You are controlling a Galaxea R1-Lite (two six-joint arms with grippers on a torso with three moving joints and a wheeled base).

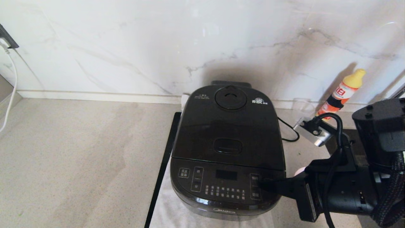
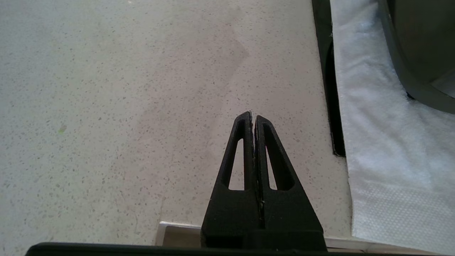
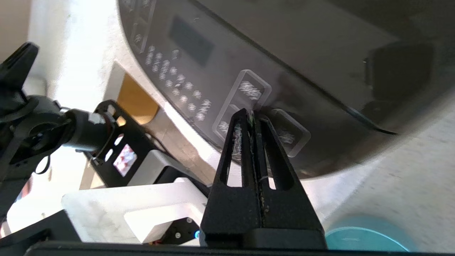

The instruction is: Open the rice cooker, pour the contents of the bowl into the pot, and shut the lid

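Note:
The black rice cooker (image 1: pixel 221 202) stands on the counter with its lid (image 1: pixel 196 133) down, steam vent (image 1: pixel 231 97) at the back and oval button (image 1: pixel 227 145) near the front. The pot is hidden under the lid. My right gripper (image 1: pixel 264 185) is shut and empty, its tip at the right-hand buttons of the front panel (image 3: pixel 199 64), seen close in the right wrist view (image 3: pixel 253 113). A teal round bowl rim (image 3: pixel 366 238) shows just below that gripper. My left gripper (image 2: pixel 253 115) is shut and empty over bare counter, left of the cooker's corner (image 2: pixel 419 42).
A white cloth (image 1: pixel 171 212) lies under the cooker beside a black strip (image 1: pixel 164 161). An orange bottle with a yellow cap (image 1: pixel 343 91) leans by the marble wall at the right. The cooker's black cord (image 1: pixel 289 134) trails right. A white cable (image 1: pixel 12 85) hangs far left.

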